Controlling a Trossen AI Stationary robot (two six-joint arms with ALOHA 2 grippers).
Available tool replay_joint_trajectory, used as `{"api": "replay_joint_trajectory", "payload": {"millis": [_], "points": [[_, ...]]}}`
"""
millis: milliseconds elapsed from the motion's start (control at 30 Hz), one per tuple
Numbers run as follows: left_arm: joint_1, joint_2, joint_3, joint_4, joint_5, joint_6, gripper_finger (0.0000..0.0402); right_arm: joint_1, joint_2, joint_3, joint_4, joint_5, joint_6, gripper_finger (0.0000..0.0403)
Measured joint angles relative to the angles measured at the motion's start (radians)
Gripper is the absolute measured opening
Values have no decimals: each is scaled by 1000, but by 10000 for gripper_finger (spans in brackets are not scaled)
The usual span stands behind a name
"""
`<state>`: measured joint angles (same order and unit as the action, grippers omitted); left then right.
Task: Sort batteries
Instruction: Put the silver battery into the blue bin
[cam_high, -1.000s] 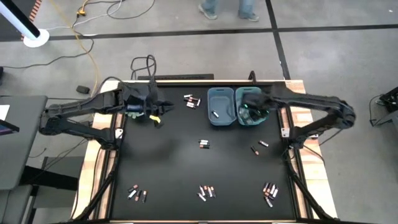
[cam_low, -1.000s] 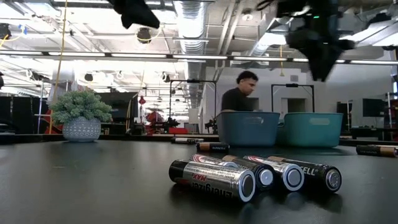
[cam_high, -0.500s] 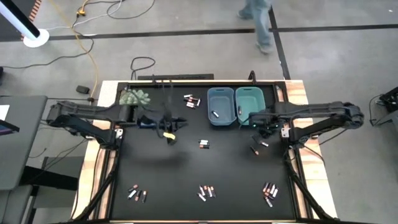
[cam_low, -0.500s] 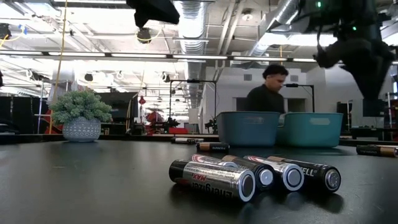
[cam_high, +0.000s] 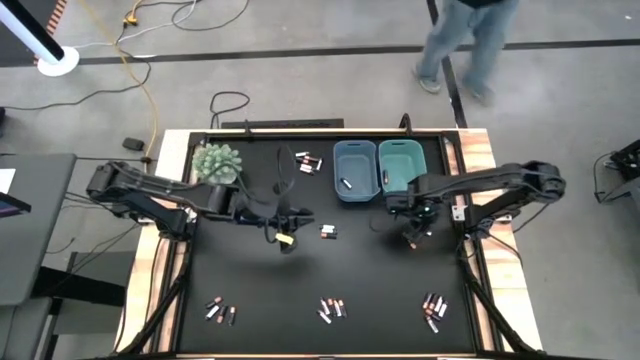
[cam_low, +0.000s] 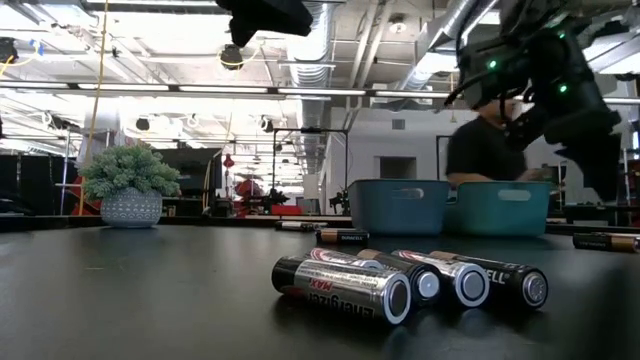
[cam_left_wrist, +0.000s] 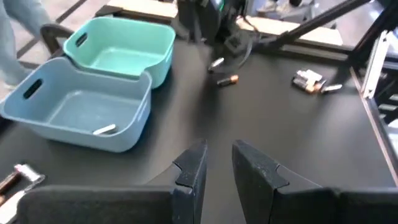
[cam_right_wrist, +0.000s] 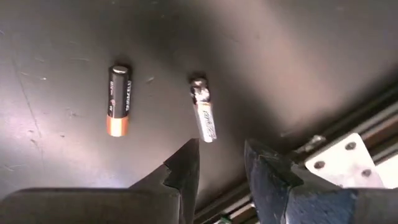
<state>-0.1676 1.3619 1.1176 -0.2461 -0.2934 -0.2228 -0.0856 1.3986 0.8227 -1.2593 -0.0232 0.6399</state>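
Note:
Batteries lie in small groups on the black table: three at the middle, two (cam_high: 416, 236) at the right, a group (cam_high: 307, 161) left of the bins, and three groups along the near edge (cam_high: 332, 308). One silvery battery (cam_left_wrist: 104, 129) rests in the blue bin (cam_high: 354, 171). My right gripper (cam_right_wrist: 221, 162) hangs open just above a silvery battery (cam_right_wrist: 204, 118), with a dark copper-ended one (cam_right_wrist: 119, 99) beside it. My left gripper (cam_left_wrist: 217, 171) is open and in the air left of the middle three.
The teal bin (cam_high: 400, 165) stands beside the blue one at the far edge. A potted plant (cam_high: 217, 161) stands at the far left. The table's metal rail (cam_right_wrist: 339, 155) runs close to my right gripper. A person (cam_low: 495, 150) walks behind the table.
My right gripper has swung from over the teal bin toward the near edge and dropped toward the two batteries at the right. My left gripper has travelled from beside the plant toward the table's middle, uncovering the plant. The person has walked rightward behind the table.

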Motion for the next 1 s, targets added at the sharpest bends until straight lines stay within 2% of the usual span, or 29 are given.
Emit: {"api": "replay_joint_trajectory", "payload": {"millis": [333, 733, 867, 1000], "points": [[-16, 17, -1, -88, 0, -63, 70, -2, 182, 0, 61, -9, -68, 143], [-18, 17, -1, -107, -1, -89, 70, -24, 311, -32, 121, -33, -149, 143], [-18, 17, -1, -108, -1, -89, 70, -33, 324, -52, 151, -56, -152, 129], [-18, 17, -1, -110, -1, -89, 70, -34, 313, -56, 166, -63, -152, 97]]}}
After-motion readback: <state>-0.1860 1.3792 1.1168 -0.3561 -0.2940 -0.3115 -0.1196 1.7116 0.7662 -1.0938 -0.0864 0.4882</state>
